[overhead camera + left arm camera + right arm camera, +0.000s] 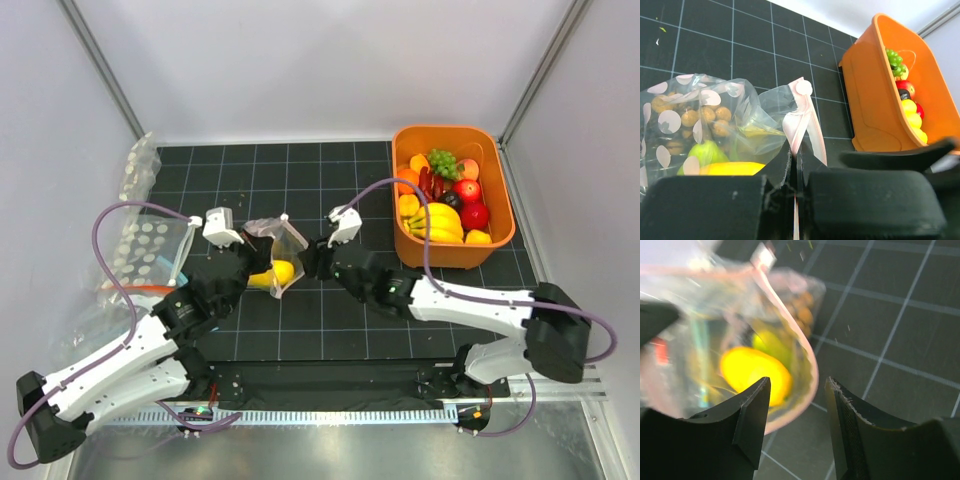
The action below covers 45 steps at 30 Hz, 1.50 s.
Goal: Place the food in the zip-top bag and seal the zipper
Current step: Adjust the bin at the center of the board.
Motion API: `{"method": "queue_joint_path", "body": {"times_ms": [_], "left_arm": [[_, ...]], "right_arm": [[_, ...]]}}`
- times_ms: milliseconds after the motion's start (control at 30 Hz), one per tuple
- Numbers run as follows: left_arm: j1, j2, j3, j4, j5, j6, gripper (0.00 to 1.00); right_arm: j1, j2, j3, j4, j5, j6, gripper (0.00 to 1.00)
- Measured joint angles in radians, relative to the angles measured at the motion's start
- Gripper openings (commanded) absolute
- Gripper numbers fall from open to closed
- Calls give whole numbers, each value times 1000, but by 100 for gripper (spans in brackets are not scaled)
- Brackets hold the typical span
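Nearest you, the metal lip of the tabletop [350, 450] is running along the arm bases. Just past it, a band of the black gridded mat [330, 320] is showing between the two forearms, and that is your room on the near side.

Your left gripper [795, 185] is pinching with its jaws fully together on the zipper [807, 125], the pink strip passing straight up through them. Your right gripper [797, 390] is hanging just to the right of it. Its jaws are standing partly apart and gripping nothing, with the curved pink rim lying in line with the gap.

The zip-top bag [266, 233] is sitting mid-mat between the two grippers. Its rim strip is running near to far along its right side, so the mouth is facing right, toward the right gripper. Whether its bottom is touching the mat, you cannot tell. Inside it, a yellow fruit [752, 372], a green fruit [707, 152] and a brown nut-like cluster [695, 117] are lying together.

To the left, the spare white-dotted bags [145, 250] are crowding the mat's edge by the wall. Farther right, well apart from the bag, the orange tub [450, 257] is holding bananas [437, 222], green grapes [443, 160] and a red apple [467, 190]. White enclosure walls [330, 60] are closing in the back and both sides.
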Motion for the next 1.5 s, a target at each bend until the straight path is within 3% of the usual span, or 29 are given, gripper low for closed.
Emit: {"method": "queue_joint_path", "body": {"times_ms": [233,300,433,467,500,700,1067,1367,1500], "left_arm": [[0,-20,0,-10,1,0,0],[0,-21,0,-10,4,0,0],[0,-23,0,-7,23,1,0],[0,-23,0,-5,32,3,0],[0,-23,0,-5,40,4,0],[0,1,0,24,115,20,0],[-4,36,8,135,336,19,0],[-9,-209,-4,127,261,65,0],[-24,-235,-4,143,234,92,0]], "right_arm": [[0,141,38,-118,17,32,56],[0,151,55,-138,34,36,52],[0,149,70,-138,37,38,26],[0,148,70,-137,31,36,9],[0,146,70,-136,21,31,1],[0,47,69,-169,7,14,1],[2,-506,35,-213,163,-184,1],[4,-300,56,-251,114,-212,1],[8,-303,56,-258,82,-213,3]]}}
